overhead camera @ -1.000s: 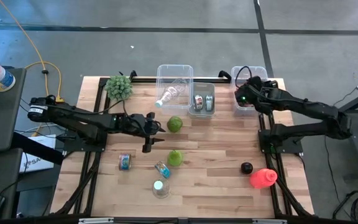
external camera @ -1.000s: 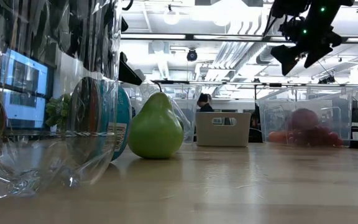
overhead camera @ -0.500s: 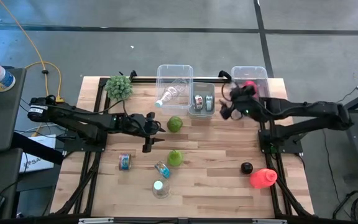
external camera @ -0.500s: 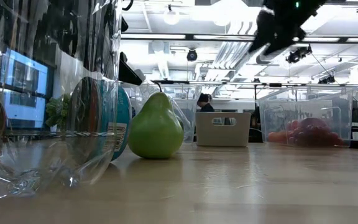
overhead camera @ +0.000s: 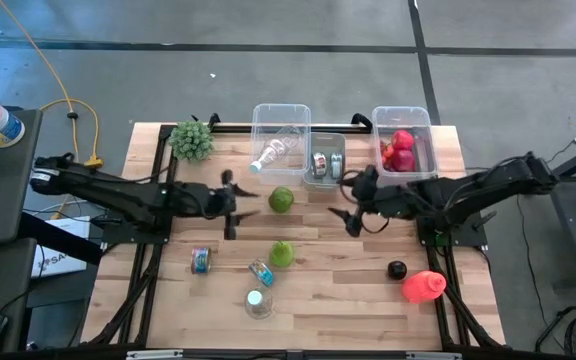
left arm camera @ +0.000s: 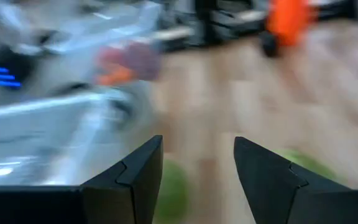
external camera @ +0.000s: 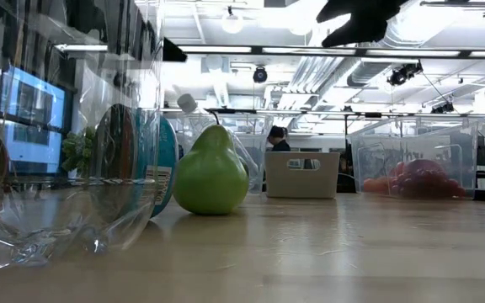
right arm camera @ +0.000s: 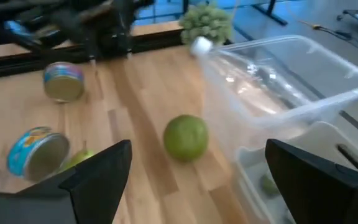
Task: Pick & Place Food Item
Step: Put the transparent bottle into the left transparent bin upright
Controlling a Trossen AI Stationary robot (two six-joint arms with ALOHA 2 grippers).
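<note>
The right gripper point(overhead camera: 346, 216), spread wide and empty, should descend centered over the green apple point(overhead camera: 281, 199) to its left before closing.

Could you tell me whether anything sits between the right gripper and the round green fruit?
Nothing visible does. The right gripper, open, faces the round green fruit across bare table; the bins stand off to one side.

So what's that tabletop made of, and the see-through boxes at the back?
The tabletop looks like light wood in glued strips, butcher-block style, with a smooth, slightly satin finish; the plank seams and grain show. The boxes look like thin clear plastic: you can see a bottle through one wall, and the rims catch glare. Glass seems unlikely, though I can't rule it out.
</note>
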